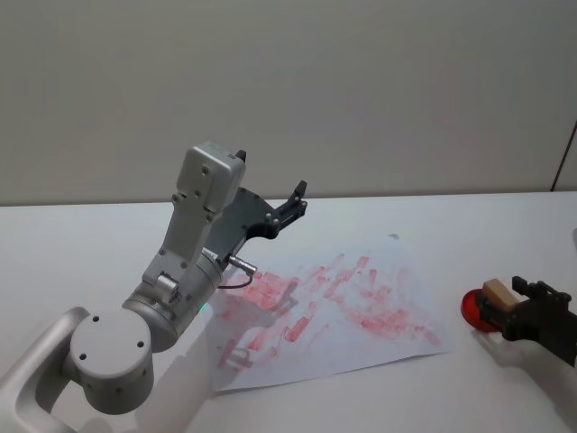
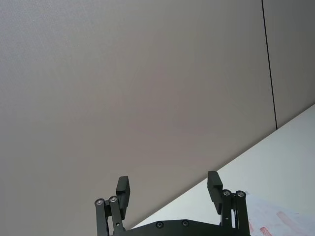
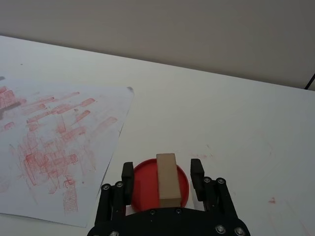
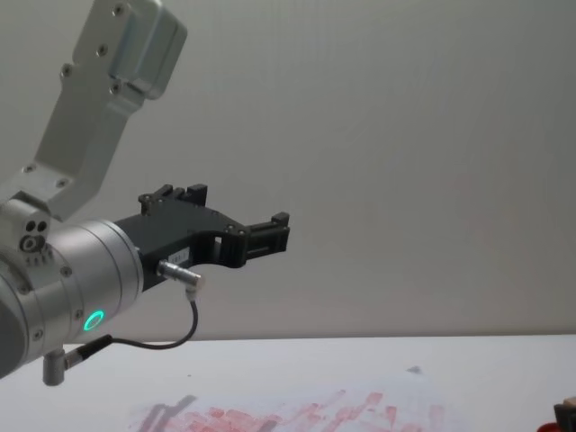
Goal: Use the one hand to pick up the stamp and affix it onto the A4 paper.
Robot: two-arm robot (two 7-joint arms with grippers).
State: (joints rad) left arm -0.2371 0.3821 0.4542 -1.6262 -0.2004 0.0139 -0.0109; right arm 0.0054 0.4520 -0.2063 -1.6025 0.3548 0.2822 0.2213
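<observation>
The stamp (image 3: 167,181), a small tan wooden block, stands on a round red ink pad (image 3: 145,187) to the right of the A4 paper (image 3: 54,142). My right gripper (image 3: 162,172) is open around it, one finger (image 3: 128,173) on each side with a gap to the block. In the head view the stamp (image 1: 498,292) and right gripper (image 1: 516,307) sit near the picture's right edge. The paper (image 1: 361,307) is covered with red prints. My left gripper (image 1: 293,203) hangs open in the air above the paper's far left part, holding nothing.
The left arm's silver wrist (image 4: 81,279) with its green light looms over the paper's left side. A grey wall (image 1: 361,90) runs behind the white table (image 1: 433,216). Faint red smudges (image 3: 271,200) mark the tabletop right of the pad.
</observation>
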